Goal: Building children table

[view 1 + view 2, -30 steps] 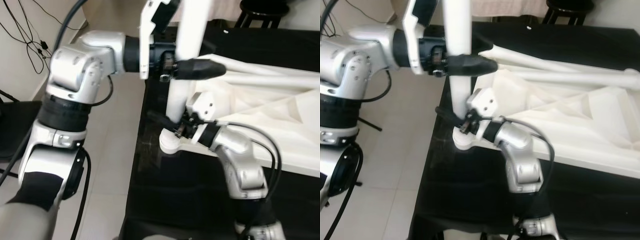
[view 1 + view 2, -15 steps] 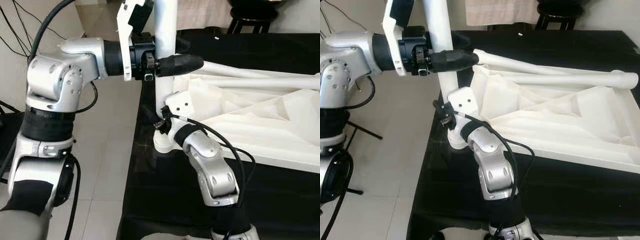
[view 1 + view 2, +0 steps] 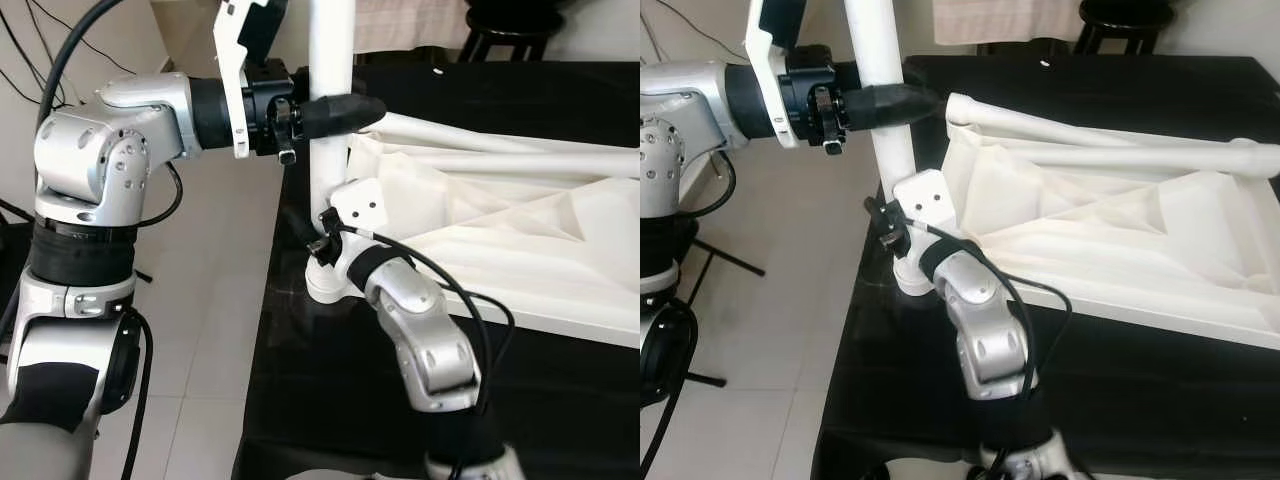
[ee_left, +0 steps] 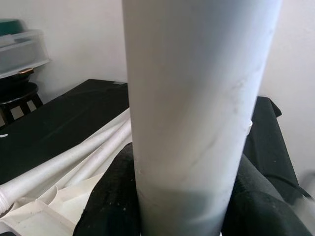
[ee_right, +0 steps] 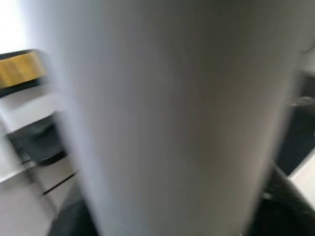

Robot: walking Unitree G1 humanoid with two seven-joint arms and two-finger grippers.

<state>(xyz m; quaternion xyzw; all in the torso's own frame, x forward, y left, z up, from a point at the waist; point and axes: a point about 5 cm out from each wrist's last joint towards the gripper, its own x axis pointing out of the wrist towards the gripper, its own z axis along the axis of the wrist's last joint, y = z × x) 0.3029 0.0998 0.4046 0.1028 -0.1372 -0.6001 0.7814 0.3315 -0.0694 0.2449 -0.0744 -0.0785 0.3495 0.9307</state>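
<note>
A white table leg [image 3: 330,170] stands upright at the near left corner of the upturned white table top [image 3: 520,250], its foot [image 3: 325,288] resting on that corner. My left gripper [image 3: 338,110] is shut on the leg high up; its black fingers [image 4: 110,201] press both sides of the leg [image 4: 197,108]. My right gripper [image 3: 322,243] grips the same leg low down, just above the foot. In the right wrist view the leg [image 5: 167,123] is blurred between dark fingers [image 5: 280,201].
Two more white legs [image 3: 500,140] lie along the far side of the table top. A black stool [image 3: 510,20] stands behind the table. The table's left edge drops to tiled floor [image 3: 200,350], with cables [image 3: 40,40] by the wall.
The head camera has swung, shifting the whole picture. Both grippers keep their hold on the leg, left high and right low, and the leg now looks more upright.
</note>
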